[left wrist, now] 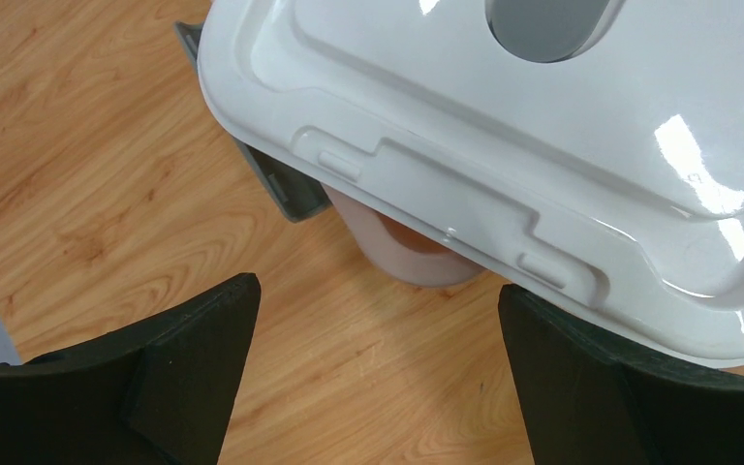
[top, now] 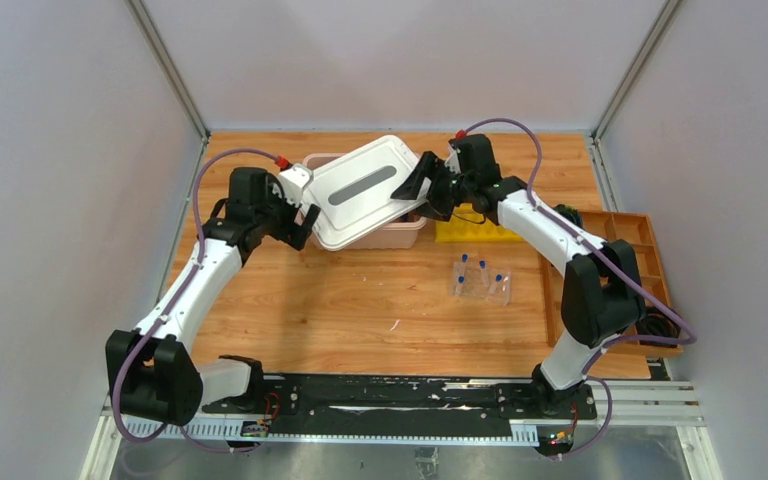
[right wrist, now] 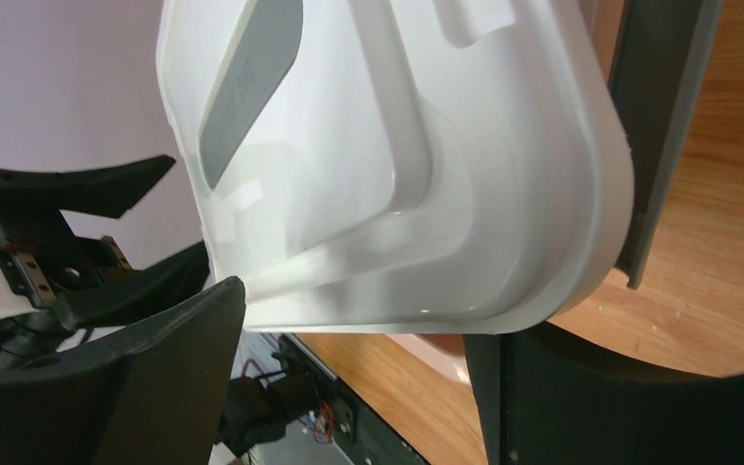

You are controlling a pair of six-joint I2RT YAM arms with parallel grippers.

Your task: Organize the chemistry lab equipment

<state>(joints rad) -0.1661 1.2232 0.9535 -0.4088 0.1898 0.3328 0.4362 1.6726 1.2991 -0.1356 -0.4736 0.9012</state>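
A clear rack holding several blue-capped tubes (top: 480, 279) stands on the table right of centre. A white lid with a grey handle (top: 364, 190) lies tilted over a pinkish translucent box (top: 396, 234) at the back. My left gripper (top: 303, 222) is open at the lid's left edge. In the left wrist view (left wrist: 378, 320) the lid (left wrist: 504, 126) overhangs its right finger (left wrist: 581, 378). My right gripper (top: 422, 190) is open at the lid's right corner. In the right wrist view (right wrist: 363, 320) that corner (right wrist: 417, 194) sits between the spread fingers. Cups and the triangle are out of view.
A yellow item (top: 475, 233) lies right of the box, behind the right arm. A wooden compartment tray (top: 650, 250) runs along the right edge. A thin pale sliver (top: 395, 325) lies on the table near the front, too small to identify.
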